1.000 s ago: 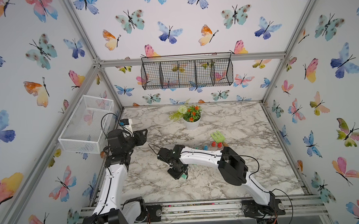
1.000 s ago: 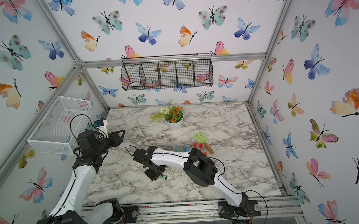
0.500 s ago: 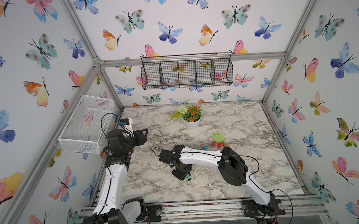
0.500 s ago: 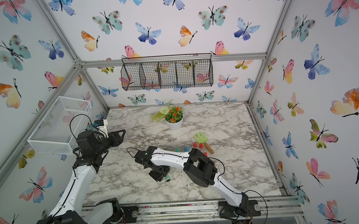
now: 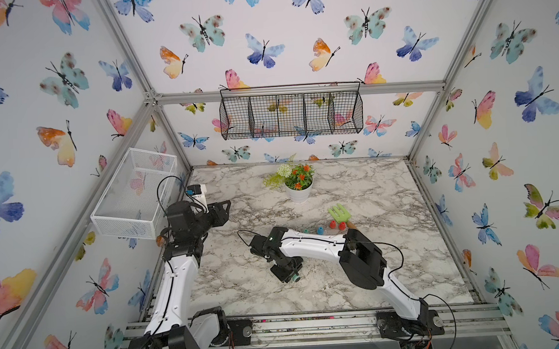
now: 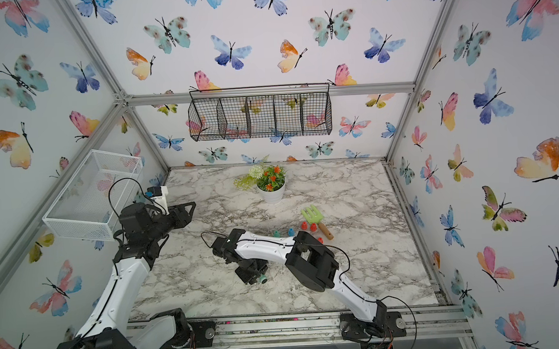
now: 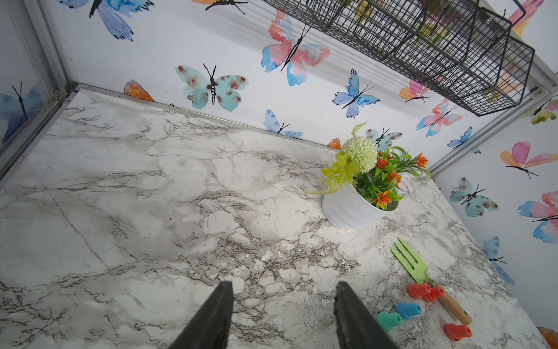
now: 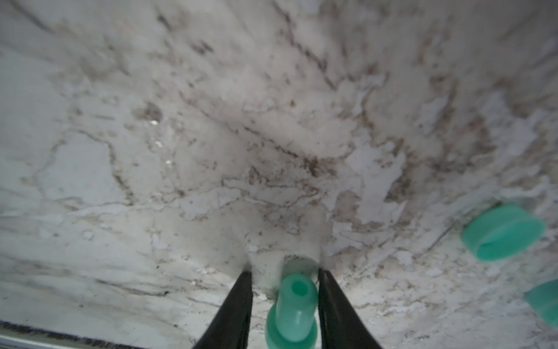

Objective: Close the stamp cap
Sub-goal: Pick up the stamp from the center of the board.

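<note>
Robot test booth (aluminium frame (image 5: 300, 92), butterfly walls (image 5: 265, 36))

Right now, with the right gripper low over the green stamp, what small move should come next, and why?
Probably close the right gripper on the green stamp. In the right wrist view the stamp stands between the jaws, but a gap shows beside one finger, so it does not look held. The green cap lies apart on the table, so fitting must wait.

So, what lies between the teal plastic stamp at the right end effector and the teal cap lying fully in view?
Nothing: the marble tabletop between stamp and cap is bare, seen in the right wrist view.
</note>
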`<state>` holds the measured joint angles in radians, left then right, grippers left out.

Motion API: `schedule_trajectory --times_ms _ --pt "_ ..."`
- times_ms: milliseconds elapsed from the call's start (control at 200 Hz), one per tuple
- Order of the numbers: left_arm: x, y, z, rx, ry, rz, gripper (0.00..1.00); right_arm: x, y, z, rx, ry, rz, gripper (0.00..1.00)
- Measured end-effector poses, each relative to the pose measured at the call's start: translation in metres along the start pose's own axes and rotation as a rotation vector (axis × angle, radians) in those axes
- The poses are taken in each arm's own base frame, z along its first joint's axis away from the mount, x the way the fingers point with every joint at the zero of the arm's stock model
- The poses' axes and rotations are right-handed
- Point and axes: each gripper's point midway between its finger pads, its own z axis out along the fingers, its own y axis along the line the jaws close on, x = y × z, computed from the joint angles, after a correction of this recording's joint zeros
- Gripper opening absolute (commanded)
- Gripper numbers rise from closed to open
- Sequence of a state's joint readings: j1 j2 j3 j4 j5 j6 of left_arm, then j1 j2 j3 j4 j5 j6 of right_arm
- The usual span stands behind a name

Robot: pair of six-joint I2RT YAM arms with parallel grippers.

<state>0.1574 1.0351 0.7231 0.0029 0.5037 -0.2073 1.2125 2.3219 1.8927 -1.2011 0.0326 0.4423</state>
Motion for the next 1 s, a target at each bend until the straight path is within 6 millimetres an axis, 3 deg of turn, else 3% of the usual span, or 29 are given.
schedule_trajectory --times_ms 190,571,801,901,1001 --pt "0.0 -0.002 0.0 0.011 0.002 -0.001 0.56 0.003 -0.001 0.0 0.002 0.008 0.024 0.34" --pt "0.001 -0.002 0.0 0.015 0.004 -0.003 0.56 0.006 -0.002 0.001 0.007 0.017 0.036 0.18" --pt "0.001 -0.003 0.002 0.011 0.002 -0.029 0.62 0.01 -0.012 -0.001 0.015 -0.008 0.058 0.12" --pt "0.003 -0.002 0.007 0.011 0.011 -0.078 0.6 0.007 -0.024 -0.016 -0.046 -0.076 0.115 0.11" --pt "0.008 -0.004 0.013 0.041 0.041 -0.144 0.6 -0.006 -0.05 -0.052 -0.151 -0.223 0.224 0.11"
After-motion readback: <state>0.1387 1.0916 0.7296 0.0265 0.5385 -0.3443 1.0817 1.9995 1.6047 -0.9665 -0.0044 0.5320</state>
